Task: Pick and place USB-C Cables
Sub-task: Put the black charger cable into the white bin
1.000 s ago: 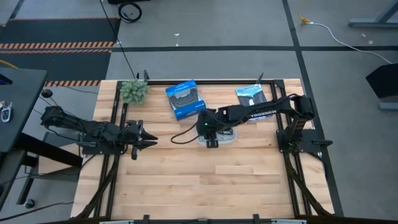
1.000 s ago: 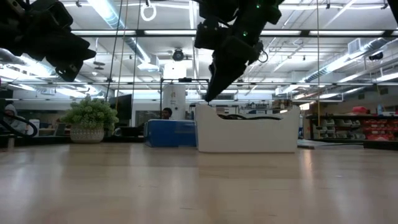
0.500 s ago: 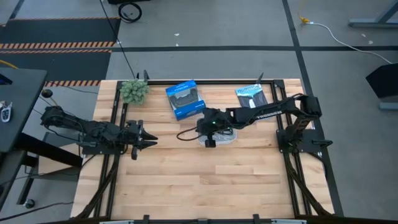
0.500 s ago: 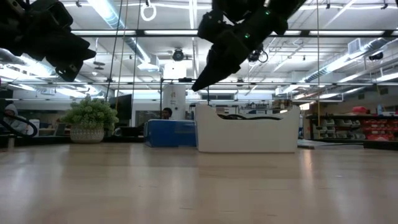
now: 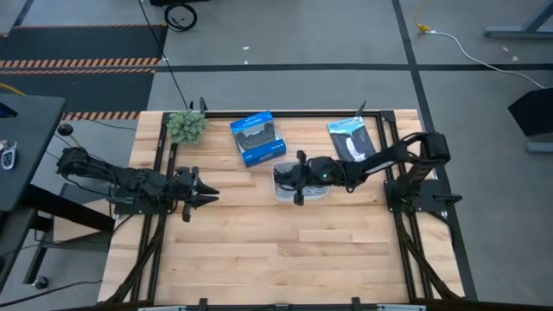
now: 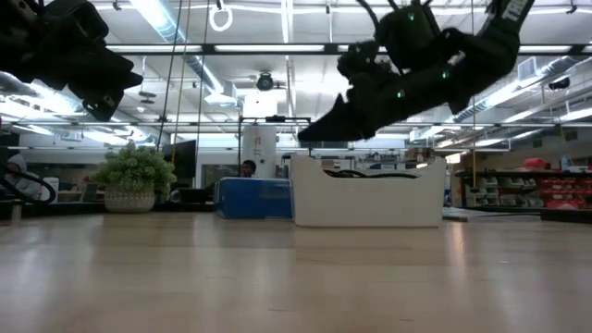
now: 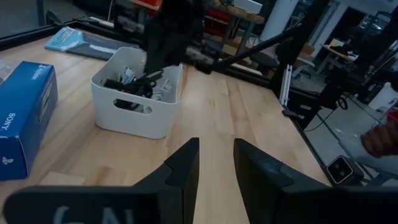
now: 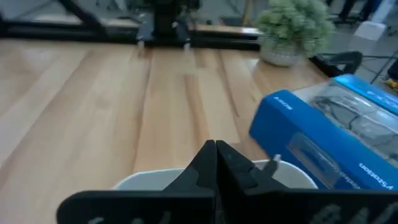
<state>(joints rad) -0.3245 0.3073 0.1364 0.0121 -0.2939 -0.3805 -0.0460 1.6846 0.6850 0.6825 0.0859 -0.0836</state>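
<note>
Right gripper [image 5: 296, 183] swung back over white bin [image 5: 321, 193], fingers closed, empty.

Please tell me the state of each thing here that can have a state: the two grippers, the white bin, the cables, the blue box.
Right gripper: shut, empty, raised above the white bin's rim.
Left gripper: open, empty, waiting at the table's left side.
White bin: upright, open-topped, holding cables.
USB-C cables: bundled, lying inside the bin.
Blue box: closed, lying flat beside the bin.
Potted plant: upright.
</note>
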